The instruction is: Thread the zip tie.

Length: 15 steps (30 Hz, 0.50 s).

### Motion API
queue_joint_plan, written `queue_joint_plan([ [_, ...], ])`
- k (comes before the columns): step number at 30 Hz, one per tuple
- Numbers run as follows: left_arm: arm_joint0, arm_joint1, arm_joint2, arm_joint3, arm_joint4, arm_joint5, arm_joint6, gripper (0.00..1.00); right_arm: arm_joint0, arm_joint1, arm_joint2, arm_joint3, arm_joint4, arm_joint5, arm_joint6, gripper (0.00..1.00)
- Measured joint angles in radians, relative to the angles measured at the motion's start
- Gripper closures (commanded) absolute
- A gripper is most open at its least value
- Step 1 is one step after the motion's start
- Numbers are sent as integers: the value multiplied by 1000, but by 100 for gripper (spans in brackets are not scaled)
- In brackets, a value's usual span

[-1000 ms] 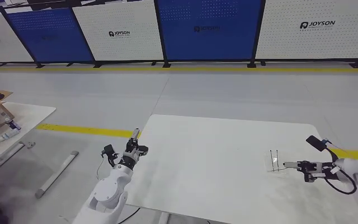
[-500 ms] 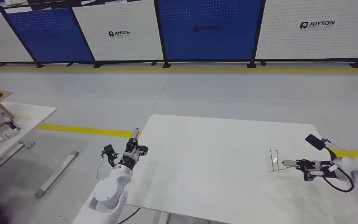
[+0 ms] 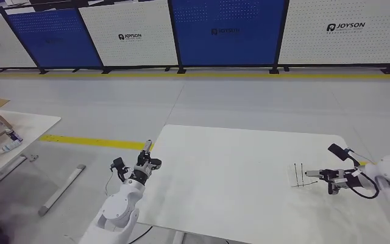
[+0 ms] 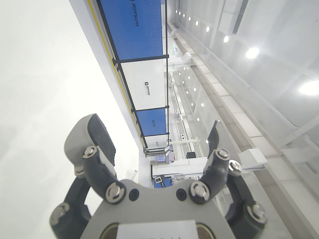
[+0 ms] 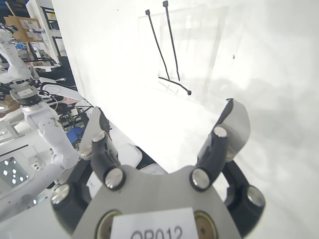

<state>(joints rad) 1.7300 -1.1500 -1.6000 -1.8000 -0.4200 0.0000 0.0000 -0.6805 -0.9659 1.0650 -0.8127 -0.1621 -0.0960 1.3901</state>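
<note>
Top view first: the white worktop (image 3: 231,177) had the left pincer (image 3: 147,146) parked right at its left edge, pointing away from the robot. I honestly couldn't tell from up there how its fingers stood. Over on the right side, the right pincer (image 3: 309,173) sat low over the worktop with its tip just beside the black zip ties (image 3: 296,173). They lay on a clear plastic piece (image 3: 300,182) near the worktop's right edge, well apart from the left arm.

Left wrist view: the left pincer (image 4: 155,128) was spread wide with nothing between the ribbed pads (image 4: 103,138). The worktop (image 4: 37,75) ran past one finger, and the blue and white wall panels (image 4: 139,26) stood beyond its far edge.

Right wrist view: the right pincer (image 5: 164,109) was spread wide too, with nothing in it. It was aimed at the zip ties (image 5: 157,43), close but not touching them. Two long ones lay nearly side by side, square heads at the far end and thin tails toward the pincer. The third zip tie (image 5: 174,84) lay crosswise over those near tails, with its head on the side closest to one finger. All three sat on the clear plastic piece (image 5: 214,38), whose edges were faint against the bright worktop (image 5: 261,75). None of the ties was looped through its own head.
</note>
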Motion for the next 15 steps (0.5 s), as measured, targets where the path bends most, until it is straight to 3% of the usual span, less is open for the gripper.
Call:
queue_joint_plan([
  [10,0,0,0,0,0,0,0,0,-1,0,1,-3,-1,1,-1,0],
  [15,0,0,0,0,0,0,0,0,-16,-4,-8,-44,-11,41,-82,0],
])
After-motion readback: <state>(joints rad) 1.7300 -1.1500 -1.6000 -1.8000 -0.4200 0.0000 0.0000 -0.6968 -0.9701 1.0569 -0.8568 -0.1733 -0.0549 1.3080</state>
